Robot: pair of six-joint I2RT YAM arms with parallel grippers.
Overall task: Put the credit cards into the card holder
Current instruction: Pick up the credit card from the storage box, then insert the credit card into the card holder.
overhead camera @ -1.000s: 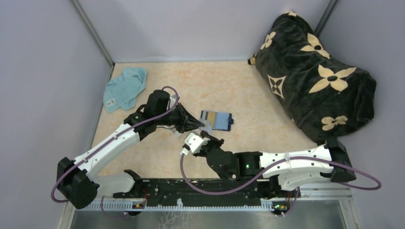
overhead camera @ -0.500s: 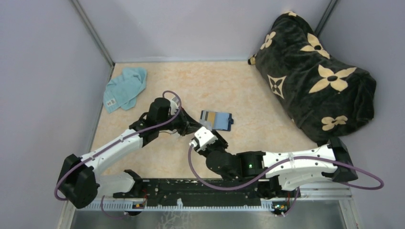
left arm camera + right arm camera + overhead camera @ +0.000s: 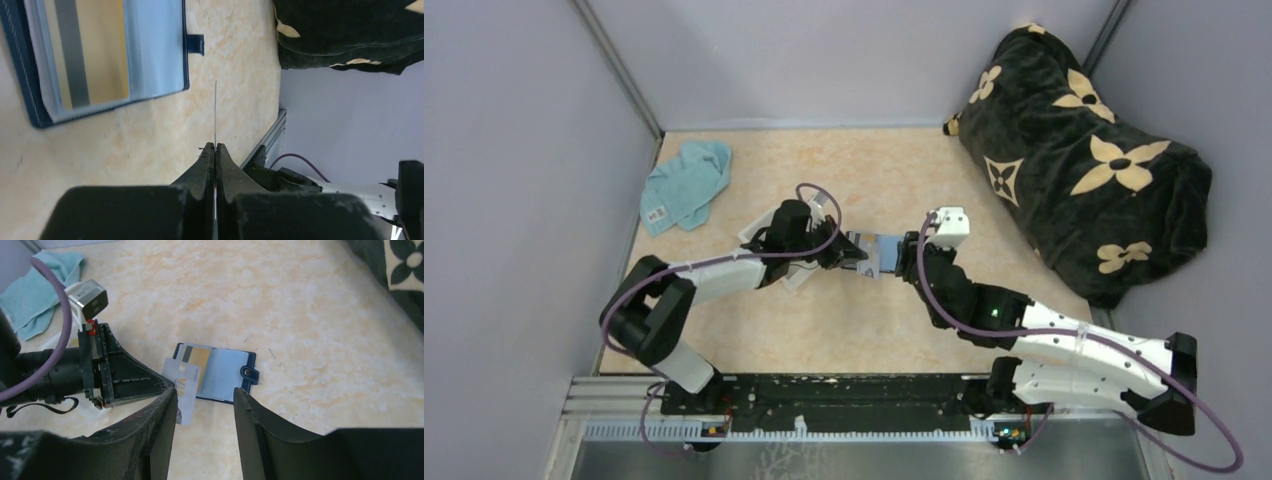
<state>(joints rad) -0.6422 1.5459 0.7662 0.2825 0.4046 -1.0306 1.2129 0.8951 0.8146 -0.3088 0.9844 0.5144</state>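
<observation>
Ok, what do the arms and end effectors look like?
The left arm and right arm have white shells and black joints. A purple cable loops along each. The left end effector has black fingers tapering to thin tips; the right end effector has broad black fingers. A green light glows on the right arm.

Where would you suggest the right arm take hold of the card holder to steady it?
Probably the edge with the clasp tab, approached from that side by the right gripper, its fingers pinching the rim. The card holder lies flat, and its slot side faces the left gripper, shut on a grey card, so that side should be left free.
</observation>
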